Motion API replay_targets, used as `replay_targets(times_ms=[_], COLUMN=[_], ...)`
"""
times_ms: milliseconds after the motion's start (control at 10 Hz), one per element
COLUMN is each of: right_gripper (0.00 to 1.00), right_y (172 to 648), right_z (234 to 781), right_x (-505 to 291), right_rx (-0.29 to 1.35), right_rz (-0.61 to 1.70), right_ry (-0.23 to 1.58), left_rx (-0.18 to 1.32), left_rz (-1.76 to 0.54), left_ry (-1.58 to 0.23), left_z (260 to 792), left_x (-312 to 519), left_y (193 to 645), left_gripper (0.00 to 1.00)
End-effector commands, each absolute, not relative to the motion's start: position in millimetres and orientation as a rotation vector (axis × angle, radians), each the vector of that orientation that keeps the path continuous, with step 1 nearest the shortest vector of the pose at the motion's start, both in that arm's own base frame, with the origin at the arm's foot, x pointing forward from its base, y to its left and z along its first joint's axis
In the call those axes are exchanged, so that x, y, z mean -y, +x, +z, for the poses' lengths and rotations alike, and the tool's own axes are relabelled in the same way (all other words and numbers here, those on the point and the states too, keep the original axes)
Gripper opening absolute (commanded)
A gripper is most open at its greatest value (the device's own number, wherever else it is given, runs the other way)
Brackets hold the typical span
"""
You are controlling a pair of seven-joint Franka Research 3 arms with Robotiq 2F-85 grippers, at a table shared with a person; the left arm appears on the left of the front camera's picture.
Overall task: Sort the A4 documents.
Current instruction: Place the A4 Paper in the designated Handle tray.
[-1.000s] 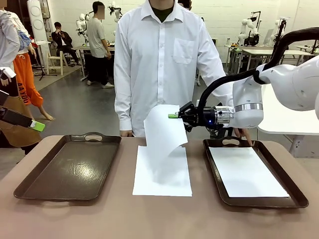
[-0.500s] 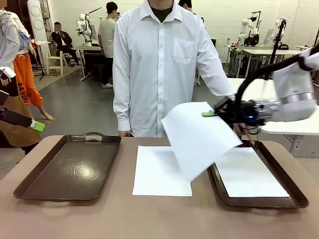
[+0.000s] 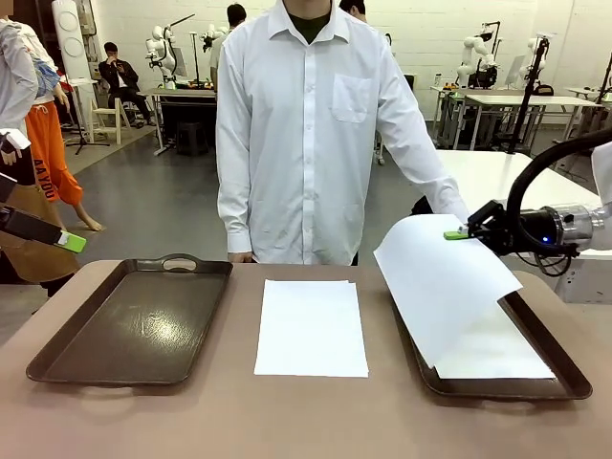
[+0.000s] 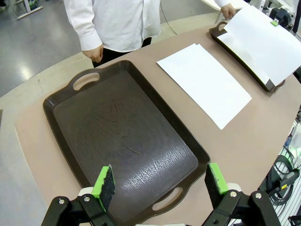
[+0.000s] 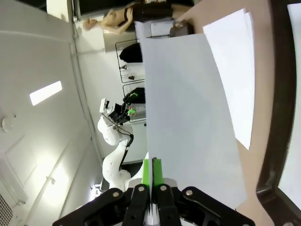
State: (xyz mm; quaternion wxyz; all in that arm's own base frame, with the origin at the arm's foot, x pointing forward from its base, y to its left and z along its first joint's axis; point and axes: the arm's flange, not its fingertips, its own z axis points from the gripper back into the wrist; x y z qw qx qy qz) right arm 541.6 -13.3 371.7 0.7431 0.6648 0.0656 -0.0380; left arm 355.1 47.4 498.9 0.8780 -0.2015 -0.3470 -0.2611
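On the table (image 3: 306, 421), white sheets (image 3: 311, 327) lie between two trays (image 3: 134, 320). The right gripper (image 3: 457, 233) pinches one sheet (image 3: 440, 282); the left gripper (image 4: 161, 180) stands wide, holding nothing.

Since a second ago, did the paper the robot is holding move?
Yes. The held sheet, pinched in the right tool, went rightward in the front view, from above the middle stack of paper to over the right tray.
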Motion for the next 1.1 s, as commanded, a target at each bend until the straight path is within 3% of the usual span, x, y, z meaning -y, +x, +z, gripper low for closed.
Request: replay_targets(times_ms=[0,300,600,1000], right_gripper=[0.01,0.01,0.01,0.01], right_y=[541.4,554.0,557.7,558.2], right_z=[347.0,310.3,288.7,300.2], right_x=[27.2,52.1,75.9,82.8], right_rx=[-0.150,-0.180,-0.190,-0.160], right_rz=[-0.109,-0.076,-0.033,-0.021], right_ry=[1.461,1.518,1.344,1.112], left_rx=[0.733,0.733,0.733,0.733], left_rz=[-0.560,-0.560,-0.560,-0.560], left_ry=[-0.438,-0.438,-0.438,-0.438], left_z=[496.3,496.3,496.3,496.3], left_x=[-49.1,-49.1,-49.1,-49.1], left_y=[355.8,355.8,355.8,355.8], left_gripper=[1.00,1.00,1.00,1.00])
